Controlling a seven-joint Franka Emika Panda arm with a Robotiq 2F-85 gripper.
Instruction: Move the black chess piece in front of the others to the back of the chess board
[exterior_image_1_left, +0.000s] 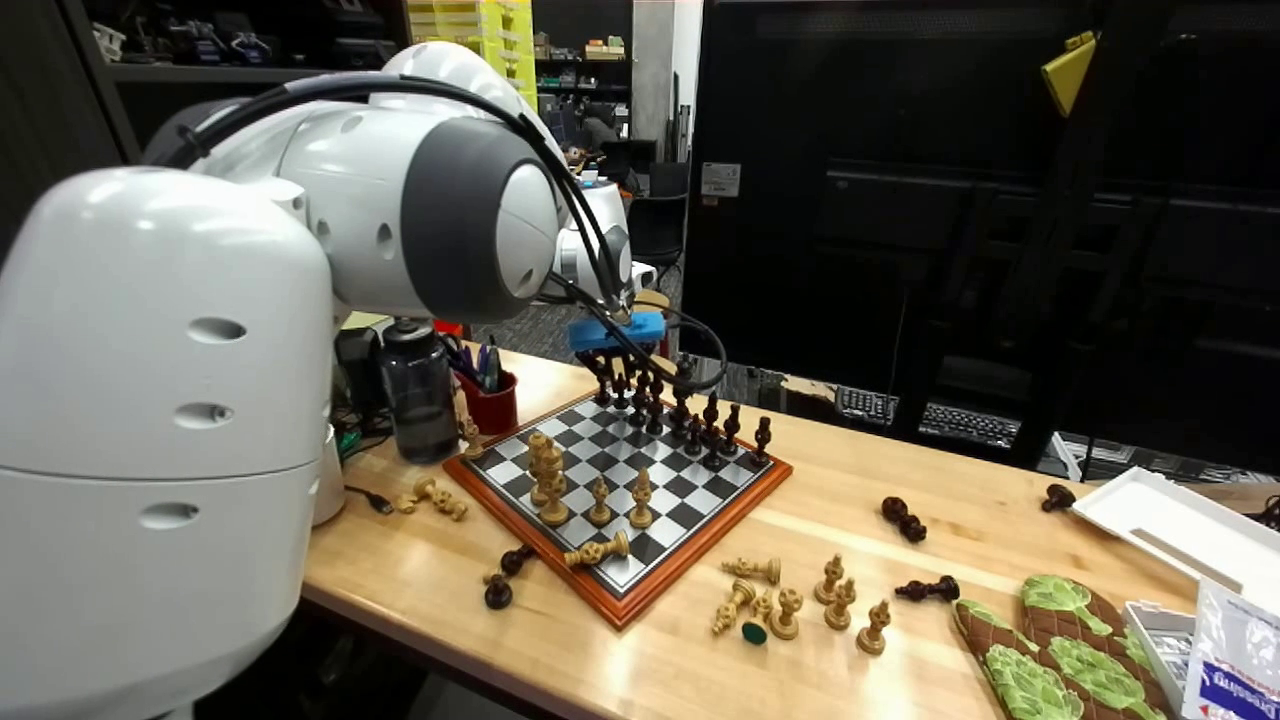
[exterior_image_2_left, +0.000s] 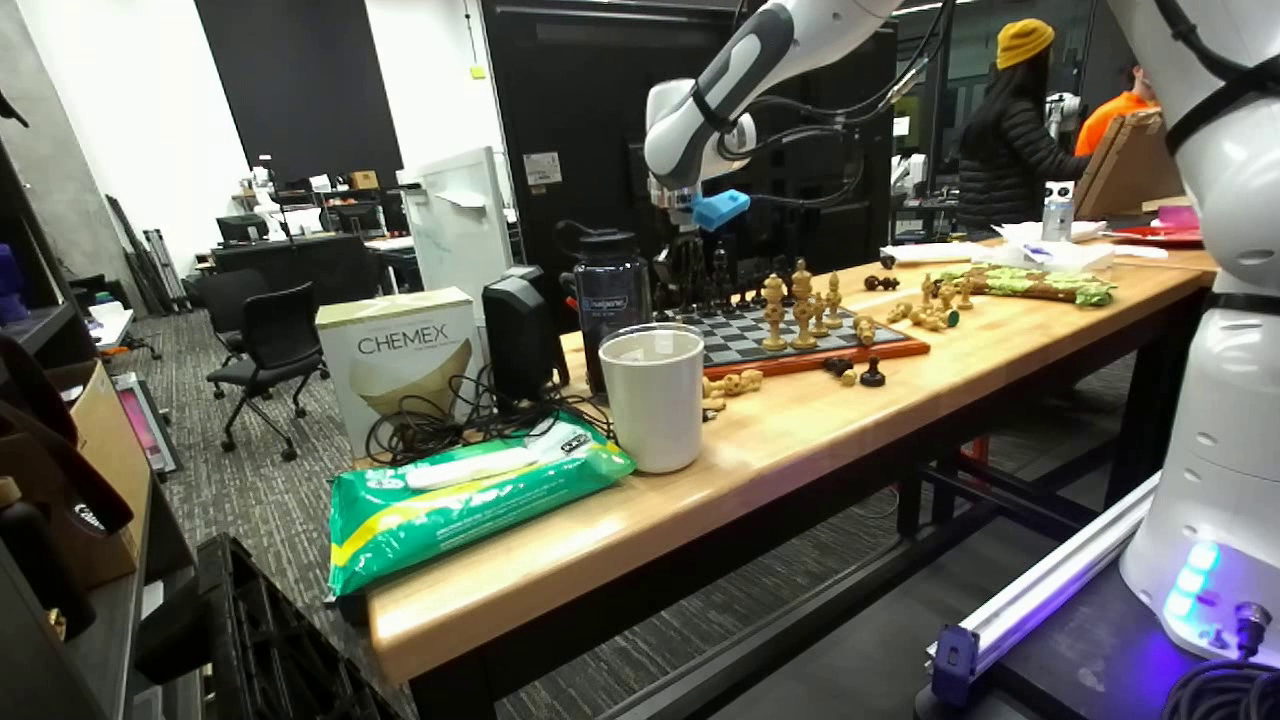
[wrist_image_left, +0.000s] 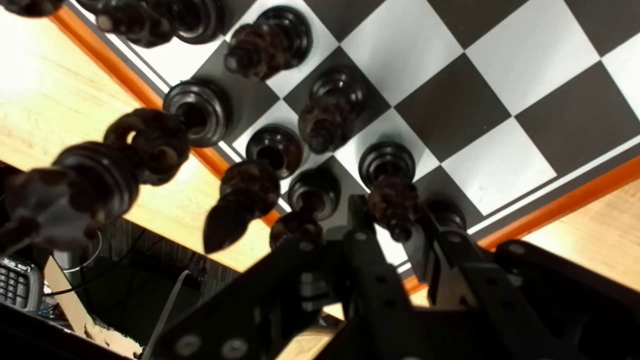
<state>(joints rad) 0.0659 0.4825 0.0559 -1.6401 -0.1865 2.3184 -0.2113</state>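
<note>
As dark neighbours crowd the black piece, the straddling gripper, its hold unclear, should keep to a vertical path when it rises.

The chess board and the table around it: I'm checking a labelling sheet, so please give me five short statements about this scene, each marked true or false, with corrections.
1. In the wrist view, a dark chess piece shows between the fingers of the hand. True.
2. A pale chess piece lies on its side on the chess board. True.
3. The hand is down among the pale chess pieces. False: it is by the dark pieces.
4. Every dark chess piece is on the chess board. False: a fallen dark piece, for one, lies on the table.
5. The white cup stands on the table, beside the green packet. True.
</note>
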